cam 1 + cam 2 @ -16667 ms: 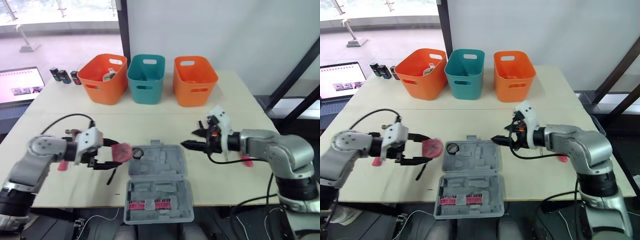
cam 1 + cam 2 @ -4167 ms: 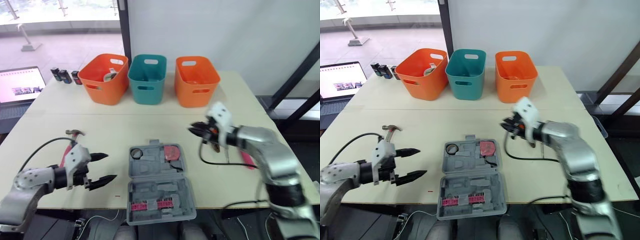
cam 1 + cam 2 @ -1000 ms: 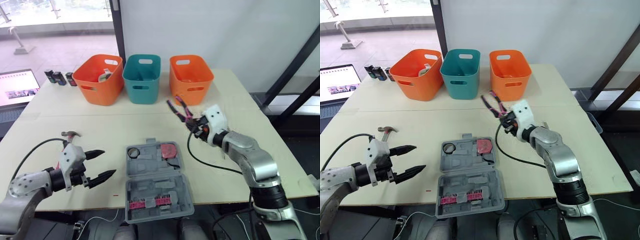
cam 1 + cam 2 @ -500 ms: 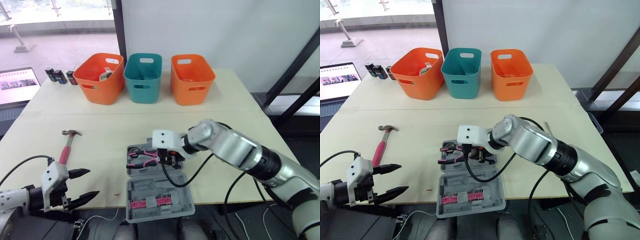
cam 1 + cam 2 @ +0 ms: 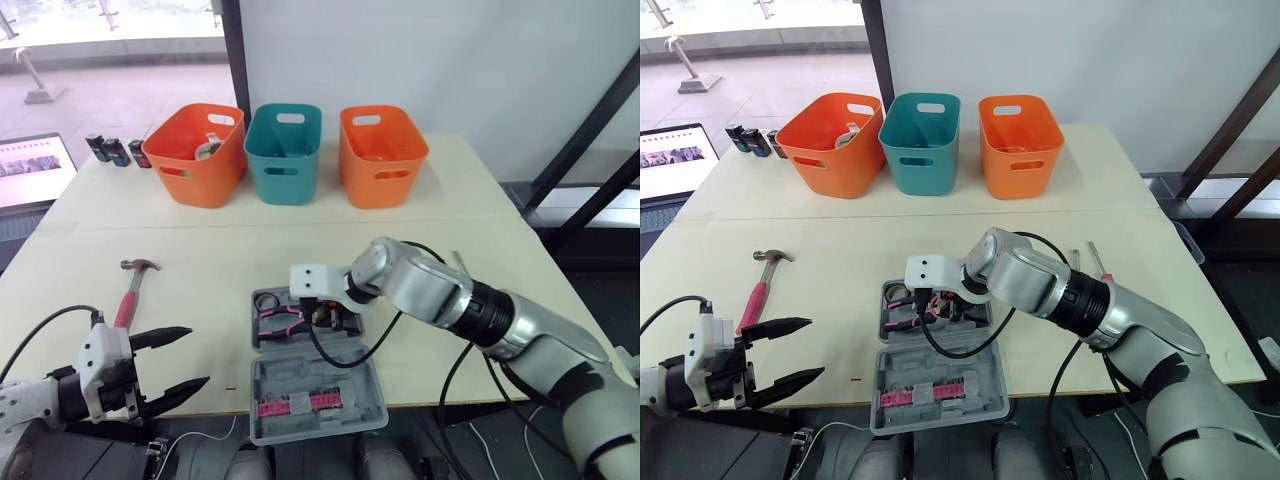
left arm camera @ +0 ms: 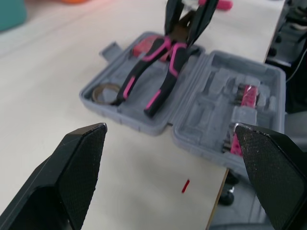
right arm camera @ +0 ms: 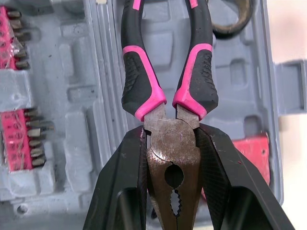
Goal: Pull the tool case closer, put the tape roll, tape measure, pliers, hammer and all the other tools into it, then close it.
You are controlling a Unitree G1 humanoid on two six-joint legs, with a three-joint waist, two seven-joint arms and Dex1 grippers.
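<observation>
The grey tool case lies open near the table's front edge. My right gripper is shut on the metal head of the black-and-pink pliers, holding them low over the case's far half, handles pointing left. A tape roll and a red tape measure sit in that half. Pink bits fill the near half. The pink-handled hammer lies on the table to the left. My left gripper hangs open at the front left, apart from the case and holding nothing.
Two orange bins and a teal bin line the far side. Small dark items and a laptop sit at the far left. A slim pink tool lies right of the case.
My right gripper has carried the pliers from above the table near the right orange bin down to the case. The left gripper drew back toward the front edge.
</observation>
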